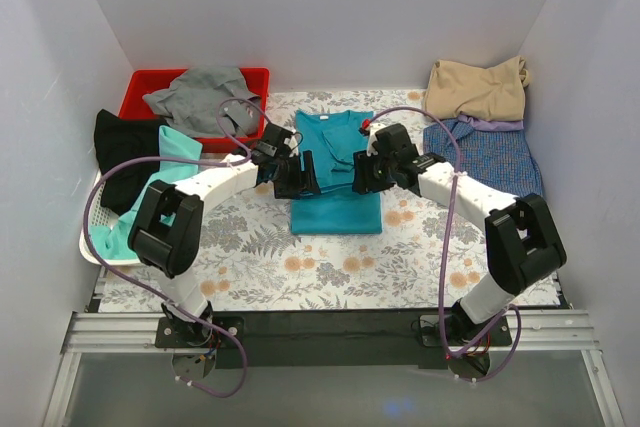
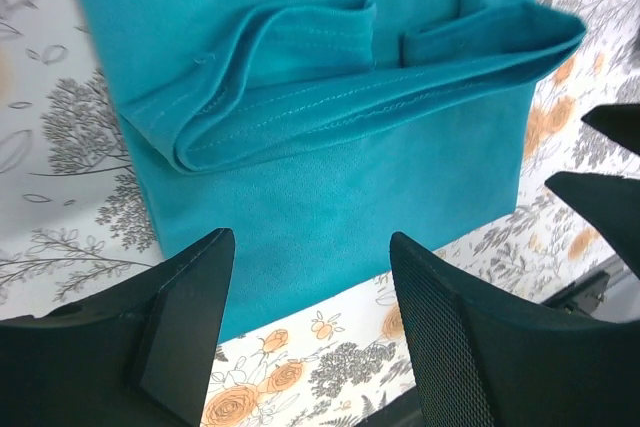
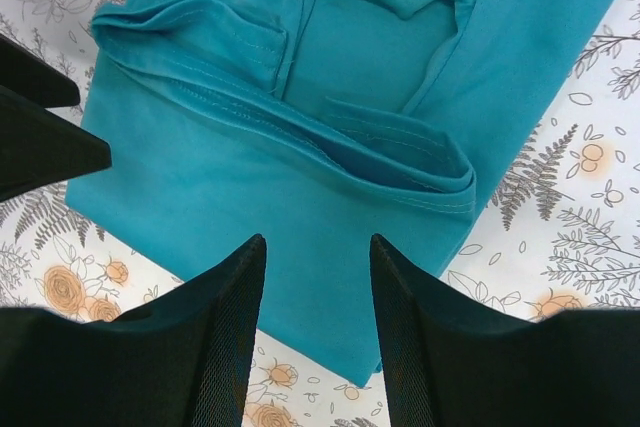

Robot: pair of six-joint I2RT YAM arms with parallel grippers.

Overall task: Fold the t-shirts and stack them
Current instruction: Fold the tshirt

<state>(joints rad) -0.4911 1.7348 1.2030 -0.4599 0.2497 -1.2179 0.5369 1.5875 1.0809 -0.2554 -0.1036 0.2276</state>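
Mid-fold: soft teal-blue cloth t-shirt partly folded, centre. Left gripper and right gripper part open, empty. Next probably: pinch its doubled edge.

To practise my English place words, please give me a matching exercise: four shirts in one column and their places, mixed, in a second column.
1 teal shirt
2 grey shirt
3 tan shirt
4 black shirt

A in the red bin
B far right, on the checked shirt
C middle of the table
D far left, beside the mint-green shirt

Pairs: 1-C, 2-A, 3-B, 4-D
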